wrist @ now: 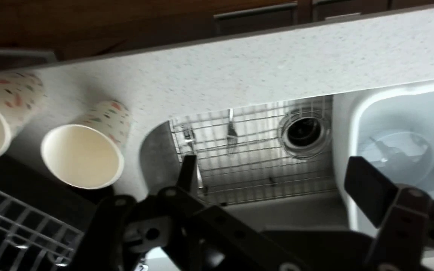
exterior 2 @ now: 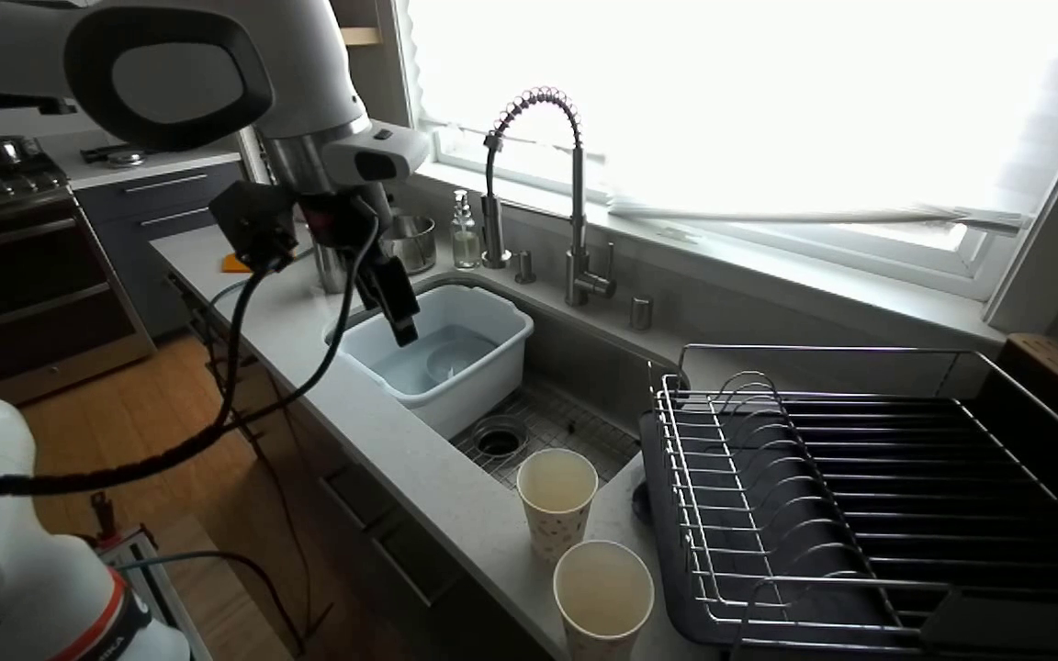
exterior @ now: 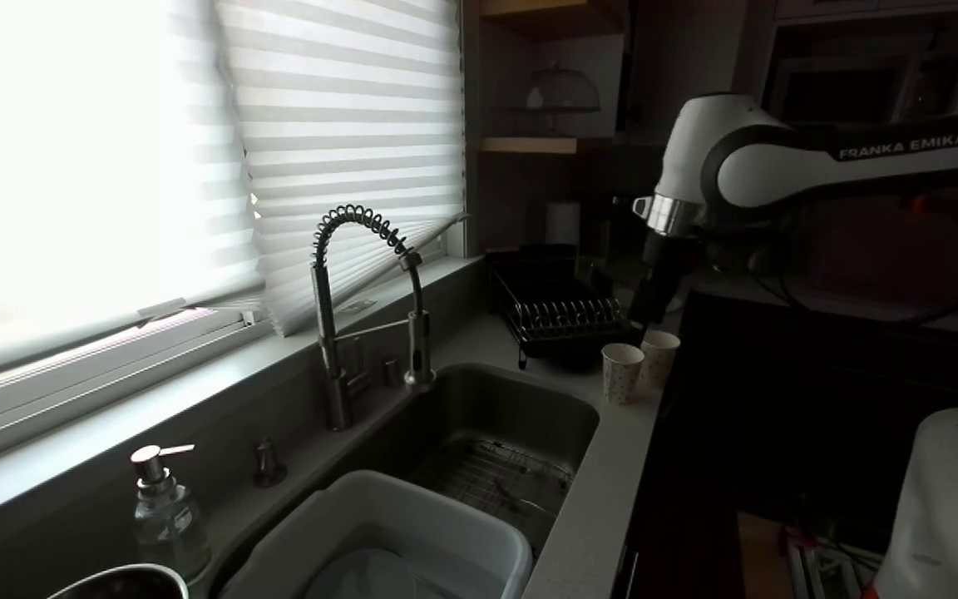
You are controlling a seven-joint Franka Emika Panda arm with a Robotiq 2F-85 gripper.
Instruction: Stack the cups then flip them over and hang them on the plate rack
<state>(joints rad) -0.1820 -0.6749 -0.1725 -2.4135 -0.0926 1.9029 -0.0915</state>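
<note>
Jaws: spread wide with nothing between them; the Robotiq gripper (wrist: 273,173) hangs above the sink (wrist: 156,162), touching nothing that shows.
Nearer paper cup (wrist: 85,150): upright on the counter (wrist: 239,71), mouth up, to the left of the jaws in the wrist view.
Farther paper cup (exterior 2: 602,601): upright too, just past its twin from the jaws, the two standing apart.
Stacking: not done; neither cup sits in the other.
Flipping: not done; both mouths face up.
Black wire dish rack (exterior 2: 860,477): beside the cups, on the same side of the jaws; no cup hangs on what shows of it.
Plastic tub (exterior 2: 483,395): across the jaws from the cups, probably outside the job.
Work left: all of it, by my judgement; nesting, turning over and hanging, likely starting with a sideways move of the jaws to the nearer cup.
</note>
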